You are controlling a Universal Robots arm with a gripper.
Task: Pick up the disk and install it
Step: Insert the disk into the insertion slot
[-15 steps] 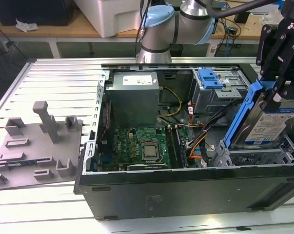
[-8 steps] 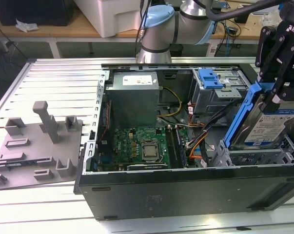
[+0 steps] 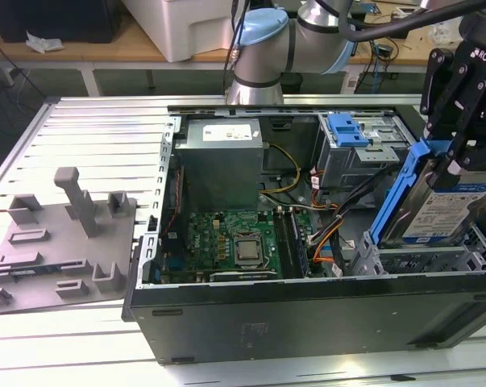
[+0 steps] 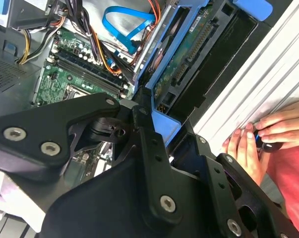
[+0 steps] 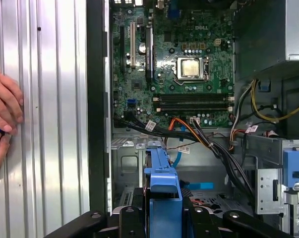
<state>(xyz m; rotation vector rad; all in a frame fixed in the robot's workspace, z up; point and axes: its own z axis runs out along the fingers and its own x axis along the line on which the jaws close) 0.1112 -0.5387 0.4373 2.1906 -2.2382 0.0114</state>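
Computer case (image 3: 307,314) holding motherboard (image 3: 226,238), hand (image 3: 457,164) clamping tilted disk (image 3: 446,214) above cage (image 3: 424,260)

One open computer case (image 3: 307,314) and one grey fixture plate (image 3: 57,242) sit on the tabletop (image 3: 89,121). The case holds one motherboard (image 3: 226,238), one power-supply box (image 3: 222,161) and one blue bracket (image 3: 347,129); there is one disk (image 3: 444,205). Two hands (image 5: 5,104) show in the first wrist view.

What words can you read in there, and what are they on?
No words I can read for sure.
Label on the disk, held in the tool: print too small.
Sticker on the grey box: too small.
White letters on the tool: cut off at the picture's edge.
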